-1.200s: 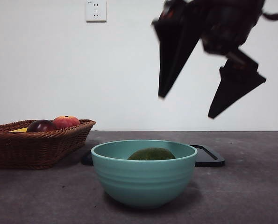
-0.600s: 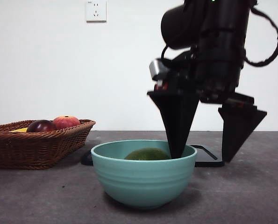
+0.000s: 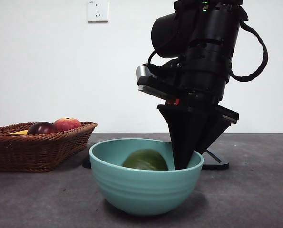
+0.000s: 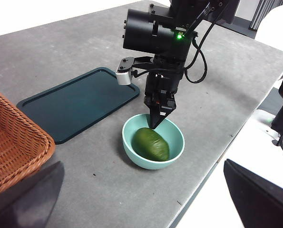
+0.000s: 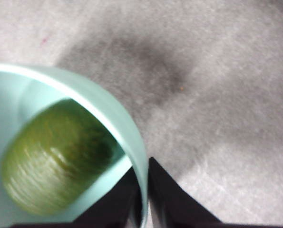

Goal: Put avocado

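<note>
Teal-green and tipped a little toward the right of the front view, the bowl (image 3: 145, 178) sits at centre bottom of that frame with the avocado (image 3: 145, 160) lying inside it, low against the near wall. The right gripper (image 3: 185, 164) comes straight down from the upper right and is clamped on the bowl's right-hand rim: in the right wrist view the thin rim runs between its two black jaws, one inside the bowl and one outside, pressed tight against it. So it holds the bowl, not the fruit.

The relation that matters is this: in the right wrist view the avocado (image 5: 55, 156) lies to the left of the pinched rim, just beside the inner jaw but not visibly touching it. In the left wrist view its long axis runs across the bowl (image 4: 153, 141) from upper left to lower right, and the fruit (image 4: 151, 143) lies just below the jaws.

The right arm is plainly the nearer one. The left gripper (image 4: 146, 199) is well apart, its jaws spread wide at the bottom corners of its own view, holding nothing.

A dark tray (image 4: 79, 102) lies behind the bowl, and a wicker basket (image 3: 36, 145) with other fruit stands at left.
</note>
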